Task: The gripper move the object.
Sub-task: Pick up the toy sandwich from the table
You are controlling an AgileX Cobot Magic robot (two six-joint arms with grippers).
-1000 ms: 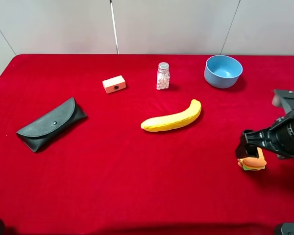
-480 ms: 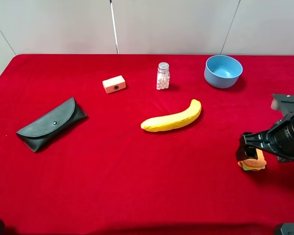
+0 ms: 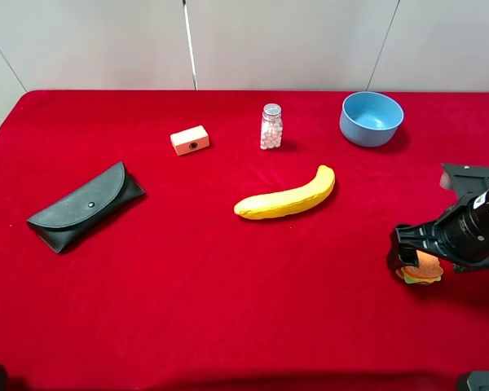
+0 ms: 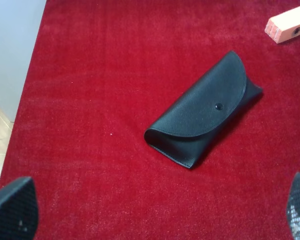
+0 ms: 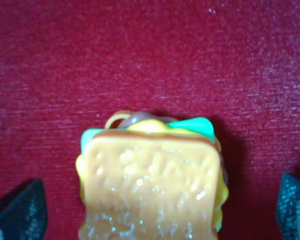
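The object is a small toy sandwich [image 3: 424, 270] with tan bread and green, yellow and red layers, lying on the red cloth at the right. My right gripper [image 3: 410, 248] hangs low over it with its dark jaws open. In the right wrist view the sandwich [image 5: 152, 185] fills the middle, and the right gripper [image 5: 155, 212] has one fingertip [image 5: 20, 210] on each side, apart from it. My left gripper [image 4: 155, 212] is open and empty above the left part of the table, near a black glasses case [image 4: 205, 117].
A yellow banana [image 3: 287, 198] lies mid-table. A blue bowl [image 3: 372, 119], a small jar of white beads [image 3: 270, 127] and a pink-white block with a hole [image 3: 190, 140] stand at the back. The black case [image 3: 85, 206] lies at the left.
My right gripper has shifted slightly left and lower around the sandwich. The sandwich has stayed in place on the cloth. Nothing else has moved.
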